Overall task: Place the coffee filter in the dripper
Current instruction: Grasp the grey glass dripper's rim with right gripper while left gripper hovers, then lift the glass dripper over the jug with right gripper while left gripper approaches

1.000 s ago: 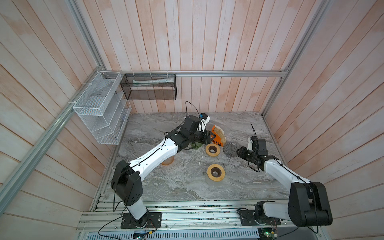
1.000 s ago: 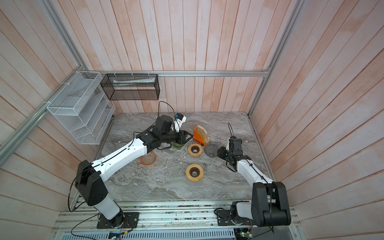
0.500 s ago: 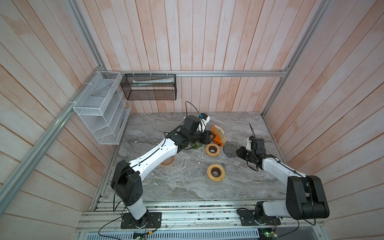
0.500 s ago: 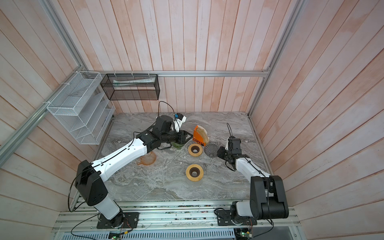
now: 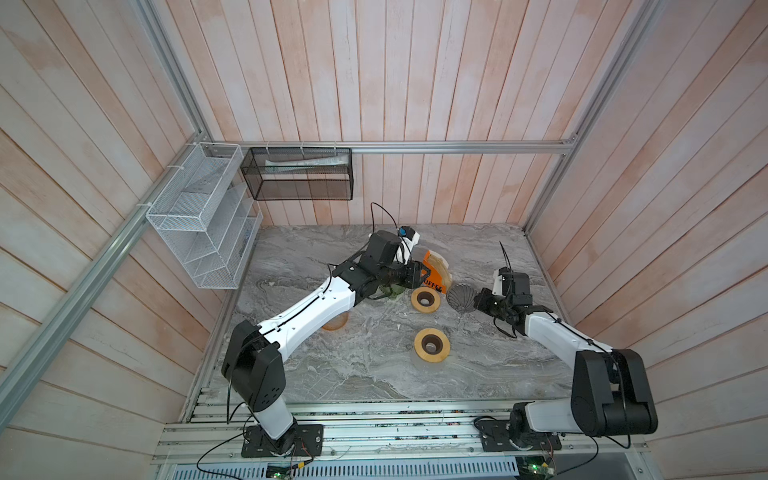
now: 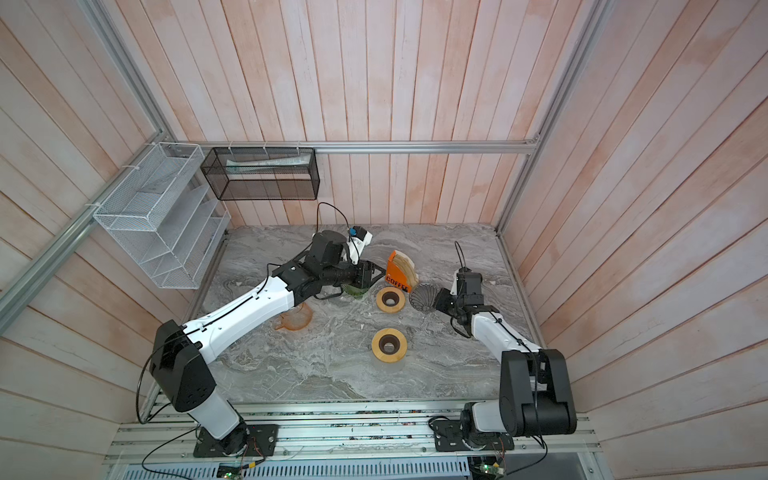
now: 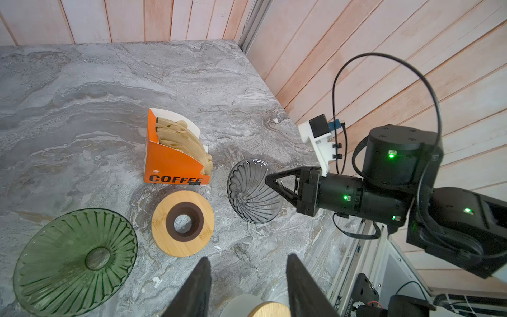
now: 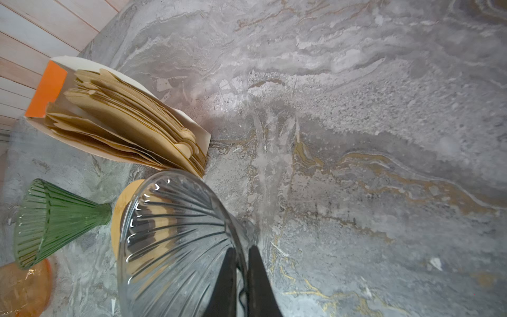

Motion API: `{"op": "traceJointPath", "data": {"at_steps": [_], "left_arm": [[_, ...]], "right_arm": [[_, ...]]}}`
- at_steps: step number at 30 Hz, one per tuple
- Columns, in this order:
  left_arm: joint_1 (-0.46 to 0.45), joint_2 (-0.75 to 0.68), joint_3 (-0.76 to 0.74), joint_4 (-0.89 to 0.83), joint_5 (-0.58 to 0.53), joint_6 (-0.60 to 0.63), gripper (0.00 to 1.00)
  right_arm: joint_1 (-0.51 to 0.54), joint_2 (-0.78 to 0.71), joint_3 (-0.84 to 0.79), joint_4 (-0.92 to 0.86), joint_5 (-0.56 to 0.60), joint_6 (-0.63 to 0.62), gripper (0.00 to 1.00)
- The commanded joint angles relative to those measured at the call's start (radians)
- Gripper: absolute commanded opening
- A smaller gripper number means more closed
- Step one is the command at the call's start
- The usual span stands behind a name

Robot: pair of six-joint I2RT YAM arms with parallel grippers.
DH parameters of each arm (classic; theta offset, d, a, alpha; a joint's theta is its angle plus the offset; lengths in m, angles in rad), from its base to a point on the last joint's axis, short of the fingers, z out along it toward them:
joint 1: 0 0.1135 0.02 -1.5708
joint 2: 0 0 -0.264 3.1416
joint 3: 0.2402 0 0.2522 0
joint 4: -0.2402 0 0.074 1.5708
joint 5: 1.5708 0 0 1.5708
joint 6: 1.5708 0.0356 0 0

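Coffee filter (image 7: 178,137): stacked in orange box (image 7: 170,167) on bench (image 7: 82,82), none drawn | change: right jaws just pinched shut on grey dripper (image 8: 175,233) rim | left jaws: part-open, empty, just beside box | meaning: dripper likely steadied; filter pick next

Filter box (image 7: 175,164), wooden ring (image 7: 183,223) and grey dripper (image 7: 251,192) crowd together with only narrow gaps; the right claw (image 7: 269,179), pinching the dripper's rim, blocks its wall side. Tabletop (image 5: 478,249) behind the box and around the front ring (image 5: 432,345) lies open.
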Motion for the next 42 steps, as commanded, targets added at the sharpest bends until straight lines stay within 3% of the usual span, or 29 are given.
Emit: {"op": "traceJointPath", "data": {"at_steps": [1, 14, 27, 34, 42], "left_arm": [[0.007, -0.021, -0.028, 0.012, -0.011, -0.01, 0.48], [0.016, -0.06, -0.057, 0.013, -0.003, 0.0, 0.47], [0.048, -0.145, -0.157, 0.088, 0.055, -0.069, 0.47], [0.049, -0.174, -0.163, 0.057, 0.097, -0.053, 0.47], [0.051, -0.188, -0.186, 0.046, 0.168, -0.05, 0.44]], "right_arm": [[-0.002, -0.022, 0.022, -0.018, -0.004, -0.007, 0.0], [-0.002, -0.187, 0.091, -0.172, -0.011, -0.013, 0.0], [0.022, -0.445, 0.182, -0.394, -0.097, -0.003, 0.0], [0.136, -0.571, 0.195, -0.497, -0.056, 0.066, 0.0], [0.349, -0.567, 0.251, -0.621, 0.028, 0.102, 0.0]]}}
